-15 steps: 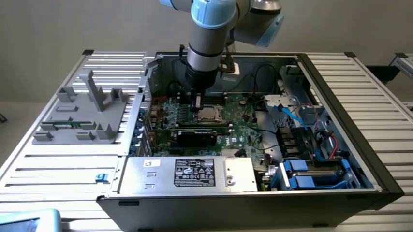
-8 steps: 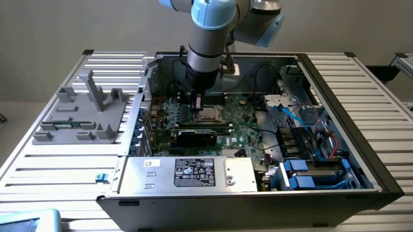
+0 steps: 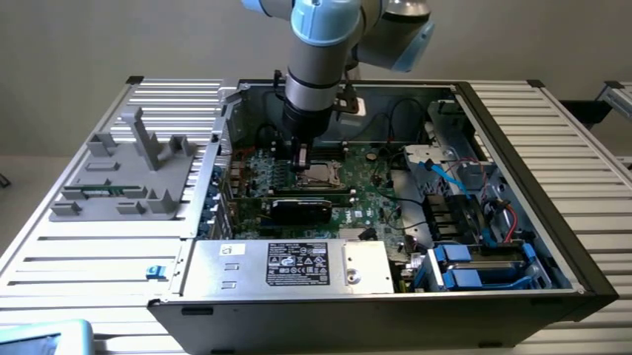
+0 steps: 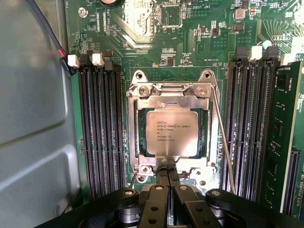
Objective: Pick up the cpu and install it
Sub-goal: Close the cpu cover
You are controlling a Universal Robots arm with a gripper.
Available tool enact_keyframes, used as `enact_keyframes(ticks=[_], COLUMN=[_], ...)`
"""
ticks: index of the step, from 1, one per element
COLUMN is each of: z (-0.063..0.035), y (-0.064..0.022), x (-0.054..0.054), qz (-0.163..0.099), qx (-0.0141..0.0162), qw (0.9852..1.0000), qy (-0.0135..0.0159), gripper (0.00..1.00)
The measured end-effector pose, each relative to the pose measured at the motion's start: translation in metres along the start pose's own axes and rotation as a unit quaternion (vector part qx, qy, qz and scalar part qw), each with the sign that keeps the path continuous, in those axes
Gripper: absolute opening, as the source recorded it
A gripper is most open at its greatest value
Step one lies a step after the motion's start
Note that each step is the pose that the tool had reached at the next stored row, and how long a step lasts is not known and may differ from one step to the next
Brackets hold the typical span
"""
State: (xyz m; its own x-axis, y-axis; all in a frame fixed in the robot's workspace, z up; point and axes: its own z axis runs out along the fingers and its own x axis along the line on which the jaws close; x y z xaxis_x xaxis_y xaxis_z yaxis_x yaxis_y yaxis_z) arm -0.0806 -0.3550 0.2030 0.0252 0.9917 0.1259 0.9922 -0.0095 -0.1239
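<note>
Your chip [image 4: 172, 132] lies flat in its socket [image 4: 134, 142] on the green board [image 4: 209, 52], inside the metal frame. In the exterior view that is toward ten o'clock from the middle of the case [image 3: 513, 148]. By my judgement the placing step is as good as done.

Your gripper [image 4: 167, 178] is clenched on nothing, tips at the socket's edge, at ten o'clock of the chip [image 3: 321, 173] in the exterior view.

Any move calls for clearing the thin lever [image 4: 223, 142] without dragging across the chip. The chip faces metal-side up. It is near square, so it has no real long axis, and its print runs crosswise to the memory slots [image 4: 102, 128].
</note>
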Motion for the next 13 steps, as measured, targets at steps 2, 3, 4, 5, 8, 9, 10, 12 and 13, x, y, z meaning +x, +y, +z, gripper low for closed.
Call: enact_keyframes(ticks=[2,3,4,5,8,9,10,12,13], z=[-0.0035,-0.0057,-0.0078,-0.0101,-0.0211,-0.0254,-0.0295,-0.0379,-0.0422], y=[-0.0044,-0.0072,-0.0103,-0.0141,-0.0258,-0.0294,-0.0329,-0.0387,-0.0404], x=[0.000,0.001,0.001,0.001,0.002,0.003,0.003,0.004,0.005], qz=[0.000,0.000,0.000,0.000,0.000,0.000,0.000,0.000,0.000], qx=[0.0000,0.0000,0.0000,0.0000,0.0001,0.0000,0.0001,0.0001,0.0000], qw=[1.0000,1.0000,1.0000,1.0000,1.0000,1.0000,1.0000,1.0000,1.0000], qy=[0.0001,0.0002,0.0003,0.0003,0.0004,0.0004,0.0004,0.0005,0.0006], gripper=[0.11,0.11,0.11,0.11,0.11,0.11,0.11,0.11,0.11])
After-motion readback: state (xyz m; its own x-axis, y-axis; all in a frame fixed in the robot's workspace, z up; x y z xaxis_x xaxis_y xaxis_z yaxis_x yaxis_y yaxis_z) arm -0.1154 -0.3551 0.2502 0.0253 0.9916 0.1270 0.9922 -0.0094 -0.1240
